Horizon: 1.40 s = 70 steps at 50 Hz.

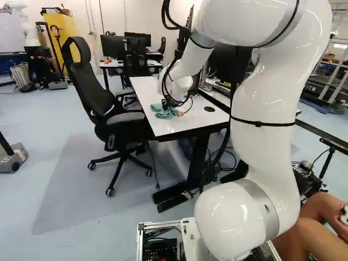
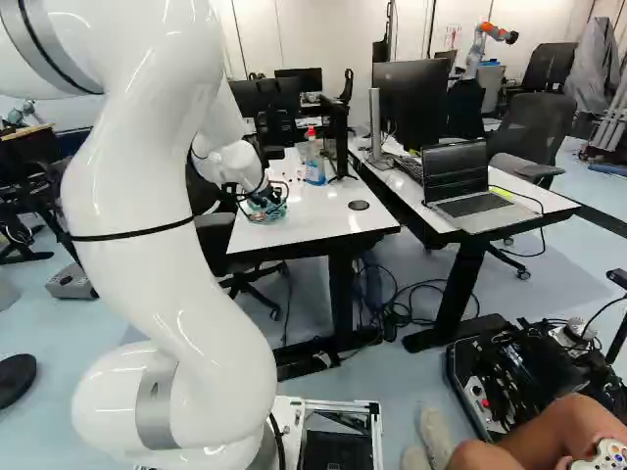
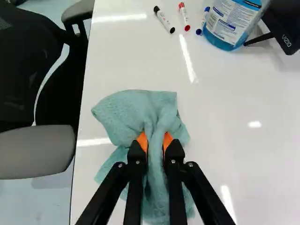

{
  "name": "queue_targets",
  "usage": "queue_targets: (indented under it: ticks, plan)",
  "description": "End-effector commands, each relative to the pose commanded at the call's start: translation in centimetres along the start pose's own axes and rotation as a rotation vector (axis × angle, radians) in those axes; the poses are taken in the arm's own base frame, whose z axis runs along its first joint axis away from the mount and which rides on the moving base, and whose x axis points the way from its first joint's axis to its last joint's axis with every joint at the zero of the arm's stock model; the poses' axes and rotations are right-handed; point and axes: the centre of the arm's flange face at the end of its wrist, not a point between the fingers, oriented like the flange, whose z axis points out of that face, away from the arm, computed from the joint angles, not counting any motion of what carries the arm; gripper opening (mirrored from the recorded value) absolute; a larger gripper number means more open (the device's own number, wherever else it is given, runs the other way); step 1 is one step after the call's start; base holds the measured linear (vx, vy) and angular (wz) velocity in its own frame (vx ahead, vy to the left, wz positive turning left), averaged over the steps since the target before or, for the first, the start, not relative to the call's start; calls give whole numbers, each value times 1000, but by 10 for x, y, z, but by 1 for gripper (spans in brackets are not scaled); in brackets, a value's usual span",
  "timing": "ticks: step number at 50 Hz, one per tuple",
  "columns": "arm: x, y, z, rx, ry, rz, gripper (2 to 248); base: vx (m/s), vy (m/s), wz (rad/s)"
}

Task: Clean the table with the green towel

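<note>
Left base view: we see the arm (image 1: 266, 147) right of the middle, reaching over the white table (image 1: 163, 126). The gripper (image 1: 172, 102) is down at the tabletop, on the green towel (image 1: 156, 107). Black chair (image 1: 81, 81) alongside the table; round black disc (image 1: 209, 109) on the tabletop.

Right base view: arm left of the middle, towel bunched on the same table. We get a bottle (image 2: 314, 168) of blue liquid standing farther along it, and an open laptop (image 2: 456, 173) on the next desk (image 2: 537, 201).

Wrist view: we mark the gripper (image 3: 154, 143) as closed down to the thickness of a bunched fold, towel pinched between both orange pads (image 3: 142, 140). The rest of the towel spreads on the table around the fingers, near the chair-side edge. Ahead we log a black pen (image 3: 164, 19), a red pen (image 3: 184, 16) and a blue pen (image 3: 203, 21), the bottle just beside the blue one.
</note>
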Motion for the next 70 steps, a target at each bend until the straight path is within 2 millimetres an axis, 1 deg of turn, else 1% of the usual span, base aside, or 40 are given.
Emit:
queue_targets:
  ticks: [21, 25, 34, 46, 56, 70]
  plan:
    - [-1, 36, -2, -43, 0, 48, 55, 0, 0, 0]
    - [0, 40, -1, -48, 2, 54, 55, 0, 0, 0]
    - [1, 40, -1, -48, 3, 54, 55, 0, 0, 0]
    - [6, 39, -12, -47, 23, 53, 55, 0, 0, 0]
    - [6, 30, -28, -37, 26, 45, 55, 0, 0, 0]
    - [-7, 11, -57, -12, -20, 37, 55, 0, 0, 0]
